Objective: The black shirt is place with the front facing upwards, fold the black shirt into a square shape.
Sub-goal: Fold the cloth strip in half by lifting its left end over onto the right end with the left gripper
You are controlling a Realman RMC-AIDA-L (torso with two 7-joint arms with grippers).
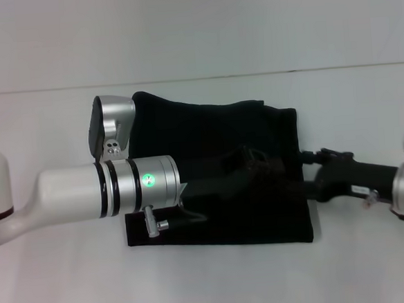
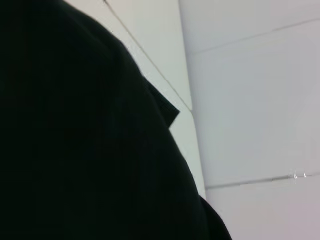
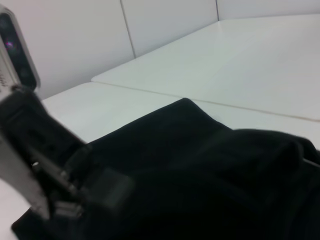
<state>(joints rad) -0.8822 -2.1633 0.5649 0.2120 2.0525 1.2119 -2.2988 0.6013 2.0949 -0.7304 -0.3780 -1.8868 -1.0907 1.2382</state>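
The black shirt [image 1: 217, 171] lies folded into a rough rectangle near the middle of the white counter [image 1: 211, 282], its front print not visible. The left gripper [image 1: 247, 159] reaches over the cloth from the counter's left side; whether its jaws are parted or closed cannot be told. The right gripper [image 1: 306, 157] sits at the shirt's right edge, its jaws wide open.
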